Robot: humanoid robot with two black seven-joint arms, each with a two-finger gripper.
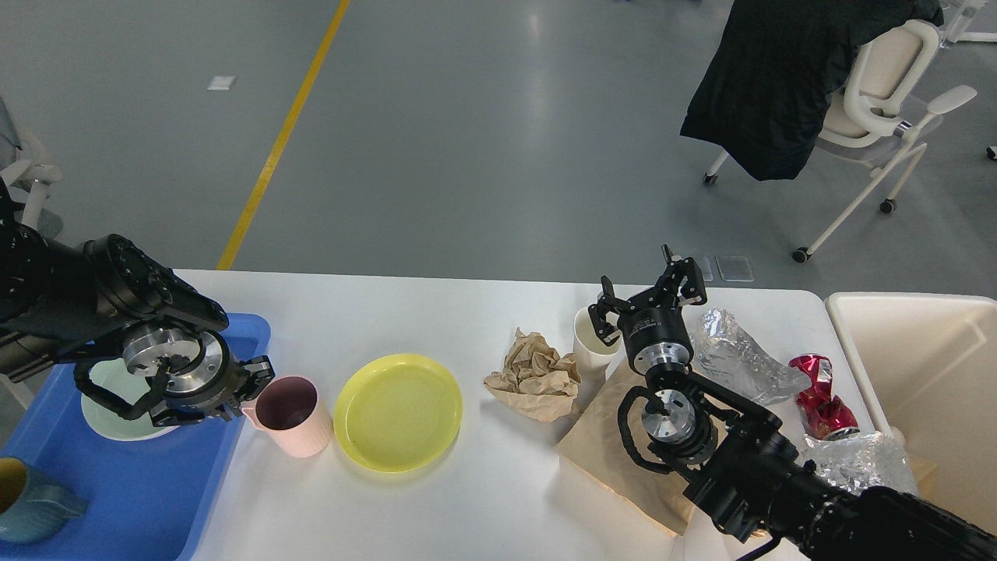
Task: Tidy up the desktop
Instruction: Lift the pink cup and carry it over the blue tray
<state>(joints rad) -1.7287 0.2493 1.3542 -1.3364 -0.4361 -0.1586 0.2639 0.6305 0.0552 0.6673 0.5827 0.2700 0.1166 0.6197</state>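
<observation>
The white desktop (483,499) carries a pink mug (292,421), a yellow plate (399,411), a crumpled brown paper ball (536,374), a white cup (586,347), a flat brown paper bag (600,452), two pieces of crumpled foil (736,358) (857,460) and a red wrapper (818,397). My left gripper (248,386) is raised above the tray's right edge, just left of the pink mug's handle, fingers nearly shut and empty. My right gripper (646,290) is open and empty, raised just behind and right of the white cup.
A blue tray (156,499) at the left holds a pale green plate (105,417) and a blue mug (31,499). A cream bin (927,374) stands off the table's right end. A chair with a black jacket (787,78) stands on the floor beyond.
</observation>
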